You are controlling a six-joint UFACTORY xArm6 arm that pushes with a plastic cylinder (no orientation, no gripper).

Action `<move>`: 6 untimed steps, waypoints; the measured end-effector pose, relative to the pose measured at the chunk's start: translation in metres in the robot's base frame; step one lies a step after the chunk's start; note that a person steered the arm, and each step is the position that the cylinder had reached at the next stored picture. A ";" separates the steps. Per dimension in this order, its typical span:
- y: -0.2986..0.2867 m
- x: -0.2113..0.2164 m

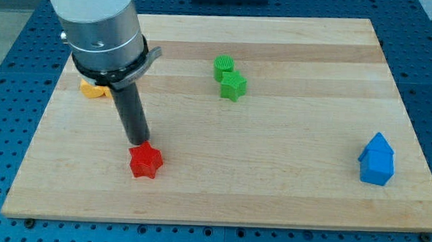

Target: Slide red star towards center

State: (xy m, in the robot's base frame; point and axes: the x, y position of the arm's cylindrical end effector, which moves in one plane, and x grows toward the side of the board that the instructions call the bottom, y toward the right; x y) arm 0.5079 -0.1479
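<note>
The red star (pixel 145 161) lies on the wooden board (pixel 272 174) at the view's lower left. My tip (pixel 138 142) stands just above the star's upper left edge, touching or almost touching it. The dark rod rises from there to the grey arm body at the view's upper left.
A green cylinder (pixel 223 66) and a green star (pixel 233 86) sit together at the view's upper middle. A blue triangular block and a blue cube stand at the view's right. A yellow-orange block (pixel 92 89) shows partly behind the arm at the upper left.
</note>
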 end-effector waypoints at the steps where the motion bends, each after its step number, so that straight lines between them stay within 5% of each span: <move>1: -0.056 0.042; 2: 0.013 0.054; 4: 0.098 -0.010; 6: 0.216 0.025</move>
State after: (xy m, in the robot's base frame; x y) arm 0.5333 0.0685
